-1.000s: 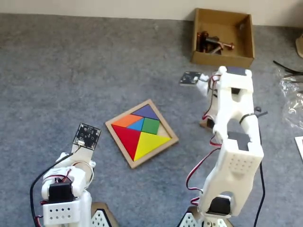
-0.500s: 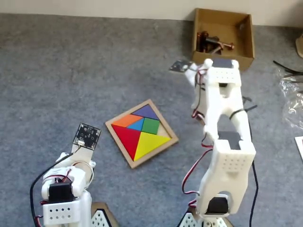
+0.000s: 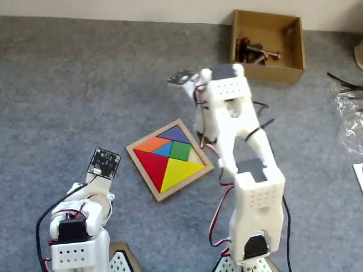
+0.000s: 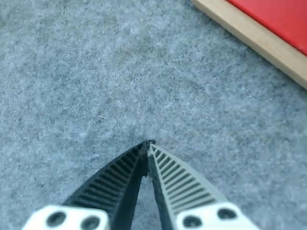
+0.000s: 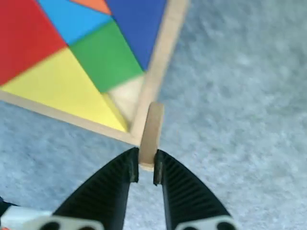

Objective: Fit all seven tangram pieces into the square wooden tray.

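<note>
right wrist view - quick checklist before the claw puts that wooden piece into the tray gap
1. Grip: ok. The right claw is clamped on the pale piece.
2. Gap free: ok. The gap between the green piece and the yellow piece is bare.
3. Piece over the gap: not ok. It sits at the tray rim, beside the gap.
4. Piece lying flat: not ok. It is held on edge.
5. Piece shape matches the gap: cannot tell, since it is seen edge-on.
6. Left claw out of the way: ok. It is shut over the carpet, outside the rim.
</note>
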`<state>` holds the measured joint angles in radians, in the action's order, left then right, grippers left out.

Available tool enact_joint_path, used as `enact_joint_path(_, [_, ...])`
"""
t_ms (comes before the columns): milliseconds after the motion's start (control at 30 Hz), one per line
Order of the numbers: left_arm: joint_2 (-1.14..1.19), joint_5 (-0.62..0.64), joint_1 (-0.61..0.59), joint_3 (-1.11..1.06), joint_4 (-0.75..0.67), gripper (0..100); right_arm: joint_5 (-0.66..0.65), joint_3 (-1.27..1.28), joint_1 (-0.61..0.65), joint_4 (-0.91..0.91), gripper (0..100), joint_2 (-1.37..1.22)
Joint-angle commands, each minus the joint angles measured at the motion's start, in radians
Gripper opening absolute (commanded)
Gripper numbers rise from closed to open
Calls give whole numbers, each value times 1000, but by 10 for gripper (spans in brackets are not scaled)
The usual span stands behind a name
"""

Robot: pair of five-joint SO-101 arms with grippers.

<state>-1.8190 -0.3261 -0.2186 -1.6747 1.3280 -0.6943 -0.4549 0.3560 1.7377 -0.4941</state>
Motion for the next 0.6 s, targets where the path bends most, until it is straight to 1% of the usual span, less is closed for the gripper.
enact_joint_path(0, [-8, 11, -4, -21, 8, 14, 46, -58, 71, 15, 5, 27])
enact_joint_path(133, [-8, 11, -4, -21, 8, 14, 68, -58, 102, 10, 5, 22])
enact_joint_path(233, [-8, 11, -4, -21, 8, 14, 69, -54, 97, -35, 5, 19])
enact_joint_path(300, [-8, 11, -4, -21, 8, 14, 71, -50, 97, -33, 5, 18])
enact_joint_path(400, [-8, 11, -4, -21, 8, 14, 115, -2, 104, -42, 5, 22])
enact_joint_path(567, [-8, 11, -4, -21, 8, 14, 118, 61, 85, -79, 5, 24])
